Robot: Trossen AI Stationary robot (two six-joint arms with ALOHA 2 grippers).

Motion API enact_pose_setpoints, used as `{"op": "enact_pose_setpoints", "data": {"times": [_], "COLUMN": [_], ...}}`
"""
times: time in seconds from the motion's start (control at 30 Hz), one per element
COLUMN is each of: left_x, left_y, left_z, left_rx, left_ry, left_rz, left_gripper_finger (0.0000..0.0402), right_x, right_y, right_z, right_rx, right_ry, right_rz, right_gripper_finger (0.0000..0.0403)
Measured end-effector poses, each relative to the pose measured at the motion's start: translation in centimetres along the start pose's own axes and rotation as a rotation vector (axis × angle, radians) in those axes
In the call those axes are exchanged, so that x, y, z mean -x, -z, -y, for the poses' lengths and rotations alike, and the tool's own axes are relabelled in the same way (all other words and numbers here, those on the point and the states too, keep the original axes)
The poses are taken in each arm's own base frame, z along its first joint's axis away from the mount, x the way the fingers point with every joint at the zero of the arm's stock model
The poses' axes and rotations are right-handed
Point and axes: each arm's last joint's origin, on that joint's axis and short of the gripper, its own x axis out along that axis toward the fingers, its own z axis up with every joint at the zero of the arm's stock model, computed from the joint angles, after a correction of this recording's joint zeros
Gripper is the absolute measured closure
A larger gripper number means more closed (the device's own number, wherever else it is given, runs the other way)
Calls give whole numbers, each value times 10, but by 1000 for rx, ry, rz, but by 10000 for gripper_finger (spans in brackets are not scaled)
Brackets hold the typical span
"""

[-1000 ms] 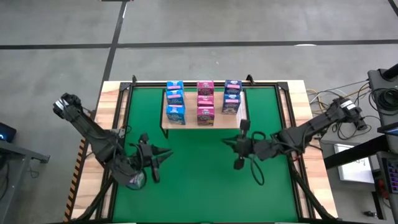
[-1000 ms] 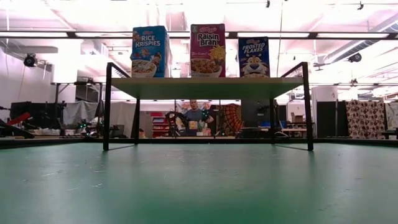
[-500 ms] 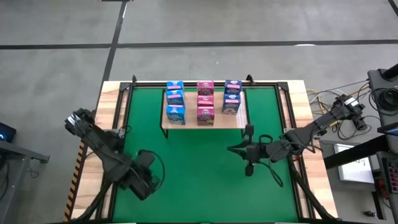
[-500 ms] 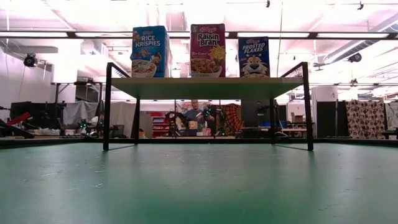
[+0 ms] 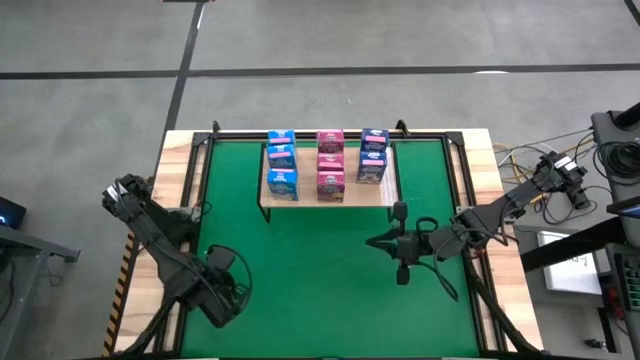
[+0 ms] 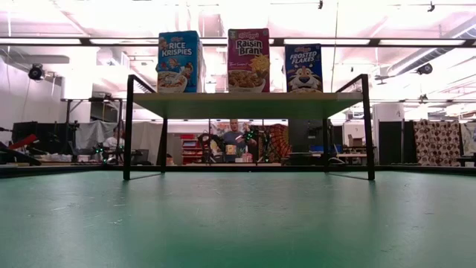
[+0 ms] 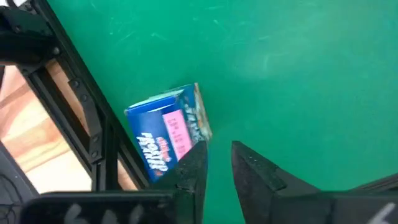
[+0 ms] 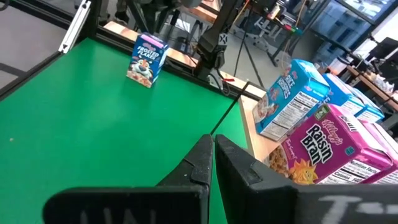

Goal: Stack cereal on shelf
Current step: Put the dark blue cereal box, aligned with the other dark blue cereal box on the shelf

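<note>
Now, left gripper [image 7: 216, 163]: I am seeing its fingers [image 7: 193, 163] standing slightly apart, gripping nothing, hanging over the green mat [image 7: 298, 68] near the mat's left edge.
Dark blue box [image 7: 168, 132]: it is standing upright on the mat just ahead of the left fingertips, one finger overlapping its corner in the left wrist view, so I cannot tell whether they are touching; the black frame rail [image 7: 81, 106] is running right beside it.
Right gripper [image 8: 212, 163]: I am reading its fingers [image 8: 200, 163] as pressed together with nothing between them, hovering over the mat just in front of the shelf.
Shelf [image 5: 330, 203]: it is sitting just beyond the right gripper and well apart from the left one, a light-wood board on black legs.
Cereal on the shelf [image 5: 328, 166]: I am counting three light blue boxes in one column, three pink in the middle, and two dark blue in the last column.
Low view: three boxes are showing upright at the shelf's front, Rice Krispies [image 6: 179, 62], Raisin Bran [image 6: 248, 60], Frosted Flakes [image 6: 303, 68].
Background: a person [image 6: 235, 141] is standing far behind the table.
</note>
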Motion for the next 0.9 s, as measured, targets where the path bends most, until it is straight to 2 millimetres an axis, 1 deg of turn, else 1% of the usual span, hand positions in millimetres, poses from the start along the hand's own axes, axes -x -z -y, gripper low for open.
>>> {"op": "enact_pose_setpoints", "data": {"times": [0.13, 0.27, 0.37, 0.47, 0.63, 0.9], "left_x": [0, -2, -9, -19, -32, -48], "left_y": [0, -1, -1, 0, 0, 3], "left_z": [-2, -5, -7, -10, -13, -16], "left_rx": [-2, -5, -12, -7, 3, 16], "left_ry": [-22, -53, -85, -135, -159, -153], "left_rz": [5, 11, 11, -1, 3, 3], "left_gripper_finger": [305, 247, 206, 180, 170, 180], "right_x": [0, 0, 0, 0, 0, 0], "right_y": [0, 0, 2, 3, 3, 3], "right_z": [0, 0, 0, -1, -1, -1], "right_rx": [-2, -13, -23, -27, -29, -37], "right_ry": [0, 0, -3, -5, -5, -5], "right_rz": [0, 0, -12, -22, -22, -22], "right_gripper_finger": [394, 394, 394, 394, 394, 394]}}
